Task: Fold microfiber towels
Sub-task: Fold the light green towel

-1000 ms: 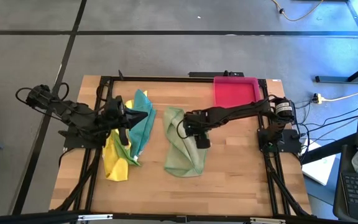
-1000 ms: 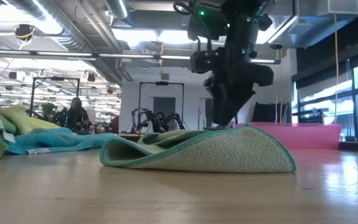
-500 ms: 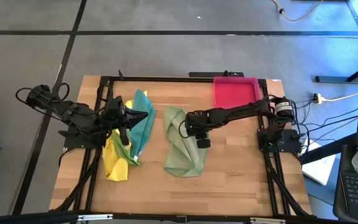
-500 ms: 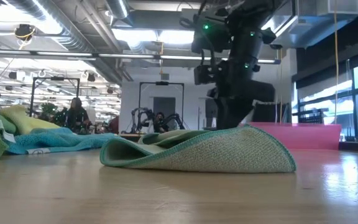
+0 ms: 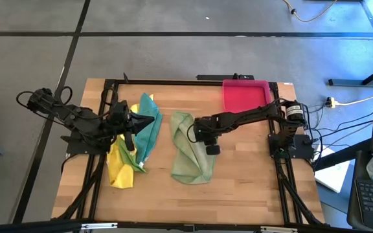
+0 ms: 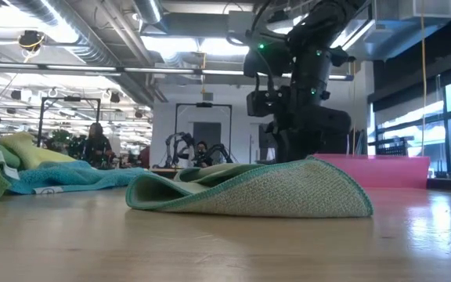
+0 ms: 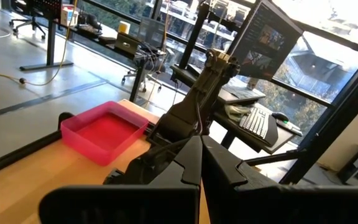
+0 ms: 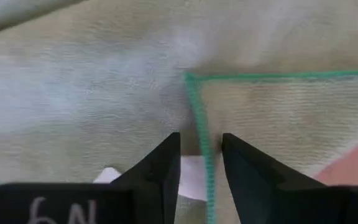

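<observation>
A: What is the right claw [image 8: 199, 163] doing?

B: It is pressing down on the pale olive towel [image 5: 190, 152] in the middle of the counter [image 5: 251, 188], fingers straddling the towel's green-stitched edge.

A: And the left claw [image 7: 200, 163]?

B: It is hanging fully closed, holding nothing, above the yellow towels [image 5: 120, 167] and teal towel [image 5: 149, 124] at the counter's left.

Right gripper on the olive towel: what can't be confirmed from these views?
- Low view: the right gripper's tips are hidden behind the pale olive towel's raised fold.
- High view: too small to show the jaws; the arm covers them.
- Right wrist view: the fingers straddle the green-stitched edge, but whether they pinch it cannot be told.
</observation>
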You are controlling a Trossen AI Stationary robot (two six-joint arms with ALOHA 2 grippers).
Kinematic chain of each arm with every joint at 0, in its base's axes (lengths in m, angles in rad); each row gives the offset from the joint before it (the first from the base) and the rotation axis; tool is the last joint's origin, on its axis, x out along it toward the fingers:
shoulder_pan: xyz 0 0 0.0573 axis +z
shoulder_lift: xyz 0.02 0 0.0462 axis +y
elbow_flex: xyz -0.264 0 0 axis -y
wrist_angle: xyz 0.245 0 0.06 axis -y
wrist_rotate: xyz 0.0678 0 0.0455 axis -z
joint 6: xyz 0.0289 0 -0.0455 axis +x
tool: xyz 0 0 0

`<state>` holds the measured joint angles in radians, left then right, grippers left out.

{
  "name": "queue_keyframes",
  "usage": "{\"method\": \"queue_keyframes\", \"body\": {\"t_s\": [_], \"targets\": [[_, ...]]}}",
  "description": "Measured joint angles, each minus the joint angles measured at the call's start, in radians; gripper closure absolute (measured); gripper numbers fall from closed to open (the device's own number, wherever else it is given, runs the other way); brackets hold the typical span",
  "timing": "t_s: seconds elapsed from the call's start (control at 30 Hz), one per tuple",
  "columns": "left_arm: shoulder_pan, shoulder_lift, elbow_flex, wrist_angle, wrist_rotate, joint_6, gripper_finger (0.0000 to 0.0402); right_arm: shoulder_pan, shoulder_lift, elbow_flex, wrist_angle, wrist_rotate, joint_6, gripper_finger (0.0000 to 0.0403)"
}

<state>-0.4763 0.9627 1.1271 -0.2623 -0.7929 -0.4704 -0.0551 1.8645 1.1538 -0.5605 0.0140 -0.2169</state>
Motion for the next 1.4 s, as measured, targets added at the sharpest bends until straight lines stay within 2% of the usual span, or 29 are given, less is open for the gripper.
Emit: {"method": "queue_keyframes", "body": {"t_s": [0.17,0.37,0.47,0.6,0.73,0.87,1.07,1.3,1.4], "targets": [[0.000,0.000,0.000,0.000,0.000,0.000,0.0401,0.000,0.000,0.004,-0.003,0.070,0.004,0.0308],[0.000,0.000,0.000,-0.001,-0.002,0.001,0.0401,0.000,0.000,0.018,-0.046,0.071,0.088,0.0392],[0.000,0.000,0.000,-0.003,-0.002,0.001,0.0401,0.000,0.000,0.055,-0.140,0.100,0.153,0.0391],[0.000,0.000,0.000,-0.012,-0.002,0.001,0.0401,-0.001,-0.020,0.095,-0.267,0.218,0.184,0.0397],[0.000,0.000,0.000,-0.022,-0.002,0.001,0.0401,-0.017,-0.048,0.098,-0.321,0.356,0.196,0.0392],[0.000,0.000,0.000,-0.031,-0.002,0.001,0.0401,-0.076,-0.050,0.096,-0.357,0.419,0.222,0.0390],[0.000,0.000,0.000,-0.035,-0.002,0.001,0.0401,-0.186,-0.050,0.074,-0.384,0.350,0.256,0.0373],[0.000,0.000,0.000,-0.035,-0.002,0.000,0.0401,-0.230,-0.062,0.076,-0.497,0.366,0.296,0.0309],[0.000,0.000,0.000,-0.036,-0.002,0.000,0.0401,-0.228,-0.113,0.093,-0.469,0.293,0.308,0.0285]]}}
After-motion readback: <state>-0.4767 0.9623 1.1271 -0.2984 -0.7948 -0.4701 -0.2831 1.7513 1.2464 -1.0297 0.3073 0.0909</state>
